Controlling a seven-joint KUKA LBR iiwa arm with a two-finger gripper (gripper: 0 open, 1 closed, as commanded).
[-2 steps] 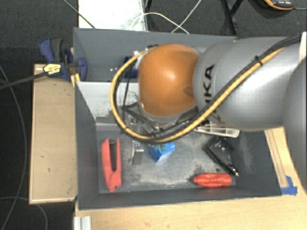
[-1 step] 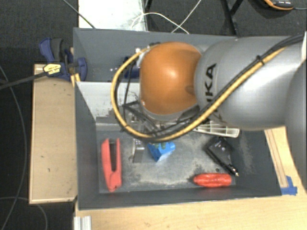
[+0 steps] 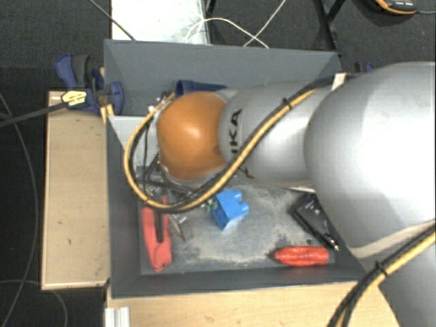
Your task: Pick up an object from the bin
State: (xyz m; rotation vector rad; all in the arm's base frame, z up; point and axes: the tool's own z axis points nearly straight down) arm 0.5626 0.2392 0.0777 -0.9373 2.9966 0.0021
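Because the arm (image 3: 327, 148) lies across most of the bin (image 3: 218, 63) and its orange cover (image 3: 191, 135) sits right above the gripper (image 3: 174, 218), little of the working end shows, only some dark metal and cable below the cover, low over the left part of the floor. Whether the jaws are open or shut I cannot tell, and nothing can be seen held in them. Two things lie nearest. A red tool (image 3: 153, 240) lies lengthwise along the left wall towards the front, just beside the gripper on the view's left. A blue block (image 3: 229, 208) stands just beside it on the other side. Either could be the thing to pick; from here I cannot say which the gripper is lined up on. Well apart, a red oblong (image 3: 301, 255) lies at the front wall, and a black thing (image 3: 312, 220) is half under the arm on the right. I judge the step to be the descent or the approach to a grasp, with no lift begun. The next move calls for the jaws to be centred on one thing alone, the tool taken across its narrow width or the block across two flat faces, then closed before rising. The tool's nearness to the wall may leave little room on that side.
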